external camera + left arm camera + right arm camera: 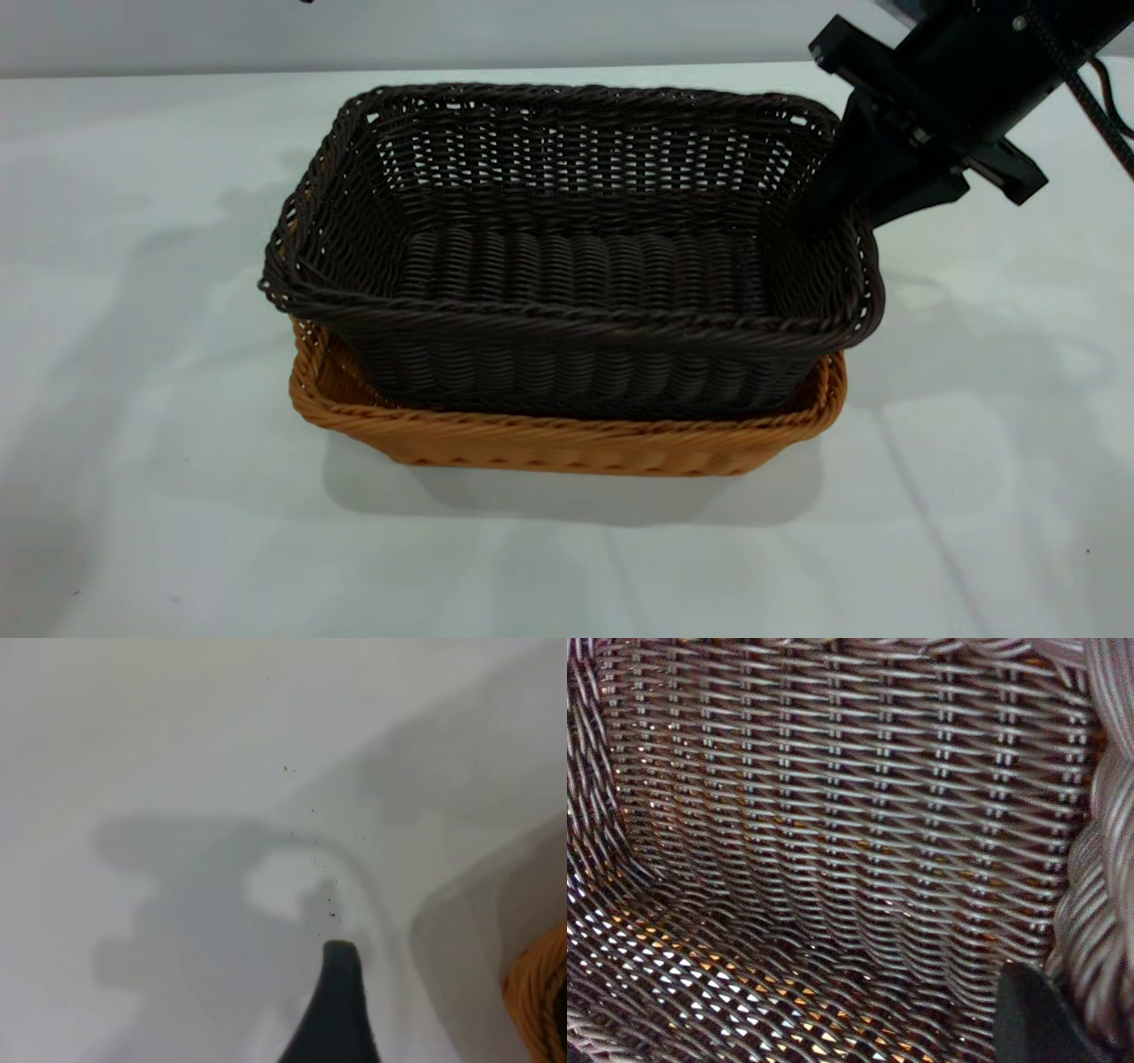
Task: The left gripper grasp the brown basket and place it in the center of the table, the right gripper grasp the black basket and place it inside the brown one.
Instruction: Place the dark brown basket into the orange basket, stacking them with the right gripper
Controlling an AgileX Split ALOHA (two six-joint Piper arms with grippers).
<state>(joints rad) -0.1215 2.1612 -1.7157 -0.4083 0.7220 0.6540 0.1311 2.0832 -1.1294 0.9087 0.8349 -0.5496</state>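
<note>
Ext view: black basket [576, 257] nested in brown basket [567, 443], mid table [133, 399]; right gripper [837, 208] clamped on black basket's right rim. R wrist: only dark weave, one fingertip [1036, 1019]. L wrist: left gripper over bare table, empty, open/closed state unclear.

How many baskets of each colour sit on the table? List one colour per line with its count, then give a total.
Black basket: 1, sitting inside the brown one, with the right gripper at its right end wall
Brown basket: 1, resting on the table
Total: 2 baskets
</note>
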